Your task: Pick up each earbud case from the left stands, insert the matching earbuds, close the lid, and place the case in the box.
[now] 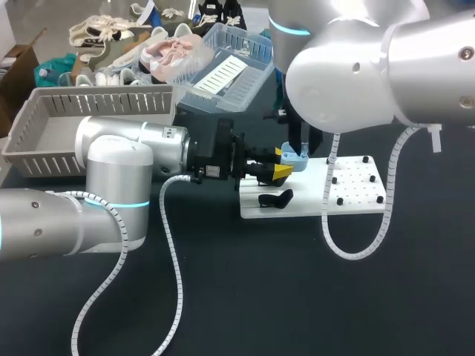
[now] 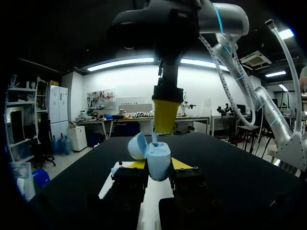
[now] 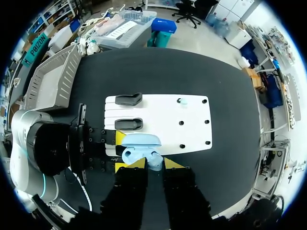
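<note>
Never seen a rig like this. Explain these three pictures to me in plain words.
This is a robot with two arms at a black table. One picture looks down from above and behind the robot. The other two come from a camera on each wrist, looking out along that arm's fingers. On the table lie a white board with two black stands, and a grey basket off to the left. The left gripper is shut on a pale blue earbud case whose lid is open. The right gripper, pointing down from above, is shut on an earbud right at the open case.
</note>
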Controlling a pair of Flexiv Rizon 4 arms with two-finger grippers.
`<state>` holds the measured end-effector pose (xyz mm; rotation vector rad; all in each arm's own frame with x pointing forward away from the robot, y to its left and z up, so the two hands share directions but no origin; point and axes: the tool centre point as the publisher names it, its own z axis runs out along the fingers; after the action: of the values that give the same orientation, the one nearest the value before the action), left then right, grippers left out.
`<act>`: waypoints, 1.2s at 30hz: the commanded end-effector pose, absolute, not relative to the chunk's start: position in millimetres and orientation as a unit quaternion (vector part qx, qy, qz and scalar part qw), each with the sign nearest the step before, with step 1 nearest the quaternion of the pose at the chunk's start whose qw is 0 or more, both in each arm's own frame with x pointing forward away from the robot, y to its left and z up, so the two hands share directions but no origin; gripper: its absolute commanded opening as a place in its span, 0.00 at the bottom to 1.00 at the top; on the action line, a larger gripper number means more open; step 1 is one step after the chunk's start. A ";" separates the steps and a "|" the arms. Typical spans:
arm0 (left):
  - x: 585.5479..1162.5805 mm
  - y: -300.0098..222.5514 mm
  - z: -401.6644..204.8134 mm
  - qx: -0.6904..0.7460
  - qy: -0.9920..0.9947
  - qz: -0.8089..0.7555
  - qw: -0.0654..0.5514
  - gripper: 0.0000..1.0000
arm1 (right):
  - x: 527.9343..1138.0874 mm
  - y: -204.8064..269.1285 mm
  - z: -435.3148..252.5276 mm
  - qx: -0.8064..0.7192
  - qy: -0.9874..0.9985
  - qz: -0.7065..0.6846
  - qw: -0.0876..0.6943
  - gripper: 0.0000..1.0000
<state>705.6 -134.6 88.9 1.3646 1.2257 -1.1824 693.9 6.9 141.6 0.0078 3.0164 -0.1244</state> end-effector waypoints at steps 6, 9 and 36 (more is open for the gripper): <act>705.0 -134.6 88.4 0.554 0.498 -0.480 0.463 0.00 | 695.3 5.6 140.9 0.001 0.997 -0.038 0.062 0.00; 705.0 -134.6 88.4 0.554 0.498 -0.480 0.463 0.00 | 695.7 5.7 140.2 0.001 0.997 -0.039 0.061 0.00; 705.0 -134.6 88.4 0.554 0.498 -0.480 0.463 0.00 | 697.8 6.8 132.8 0.011 0.997 -0.040 0.062 0.00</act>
<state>705.6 -134.6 88.7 1.3645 1.2259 -1.1823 696.9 7.0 134.8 0.0327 3.0159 -0.1206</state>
